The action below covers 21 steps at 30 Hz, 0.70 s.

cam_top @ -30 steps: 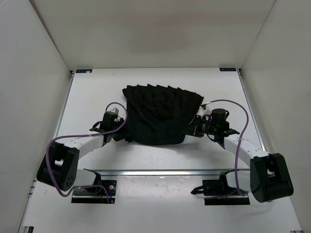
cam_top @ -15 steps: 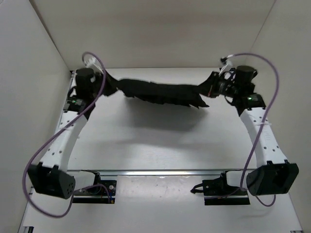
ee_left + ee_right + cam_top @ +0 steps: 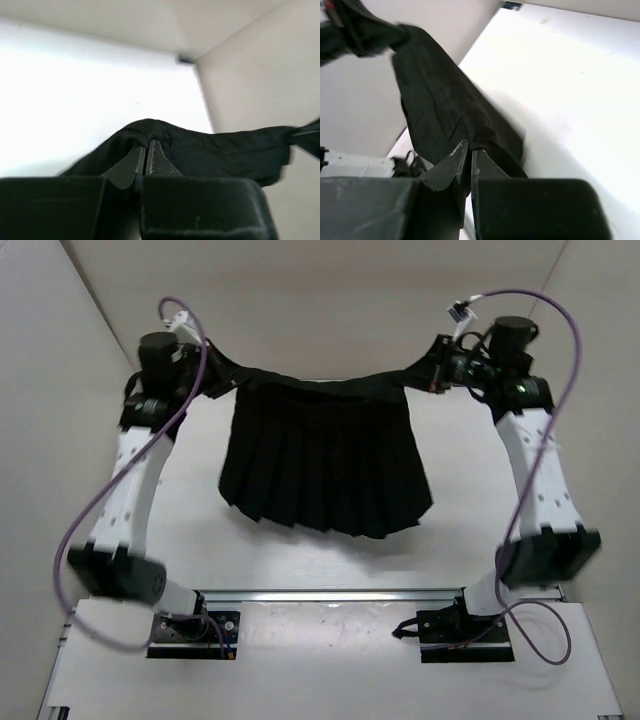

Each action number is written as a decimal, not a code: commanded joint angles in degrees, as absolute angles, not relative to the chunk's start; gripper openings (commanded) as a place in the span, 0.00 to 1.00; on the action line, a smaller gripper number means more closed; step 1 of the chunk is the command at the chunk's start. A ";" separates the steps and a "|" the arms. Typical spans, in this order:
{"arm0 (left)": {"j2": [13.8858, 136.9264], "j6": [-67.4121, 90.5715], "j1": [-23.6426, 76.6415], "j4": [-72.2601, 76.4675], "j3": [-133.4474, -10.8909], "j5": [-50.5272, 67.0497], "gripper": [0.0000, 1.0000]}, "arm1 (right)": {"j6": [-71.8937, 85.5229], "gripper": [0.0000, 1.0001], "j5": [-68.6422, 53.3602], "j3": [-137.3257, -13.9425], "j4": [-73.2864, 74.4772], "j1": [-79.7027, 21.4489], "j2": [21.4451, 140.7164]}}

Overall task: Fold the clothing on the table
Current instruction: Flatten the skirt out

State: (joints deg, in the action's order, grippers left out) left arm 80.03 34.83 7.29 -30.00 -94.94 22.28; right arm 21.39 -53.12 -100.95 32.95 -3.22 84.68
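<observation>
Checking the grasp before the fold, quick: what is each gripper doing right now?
Left gripper: closed, holding one top corner of the clothing.
Right gripper: closed, holding the other top corner of the clothing.

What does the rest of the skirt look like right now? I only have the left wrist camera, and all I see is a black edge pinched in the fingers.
Observer: From above, the clothing is spread wide, its top edge strung across the far side and its pleats fanning toward the near side.
Operator: Is the other end gripped?
Observer: Yes, the right gripper is shut on the opposite end of that top edge.
Operator: Where does the hem end?
Observer: Short of the near rail, with bare table showing between them.
</observation>
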 commanded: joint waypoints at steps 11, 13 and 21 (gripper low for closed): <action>92.93 34.19 2.11 -32.37 -107.39 25.67 0.00 | 28.30 0.00 -59.84 -113.59 22.60 2.89 99.84; 88.87 33.93 3.42 -28.84 -96.02 24.79 0.00 | 27.69 0.00 -61.61 -106.81 21.98 3.08 99.06; 77.52 36.92 8.52 -14.51 -47.57 23.47 0.01 | 26.99 0.00 -49.70 -65.44 16.17 -1.82 93.36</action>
State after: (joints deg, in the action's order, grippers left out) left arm 76.75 36.64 7.42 -16.84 -58.81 26.28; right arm 27.31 -57.28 -76.38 17.37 0.30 96.33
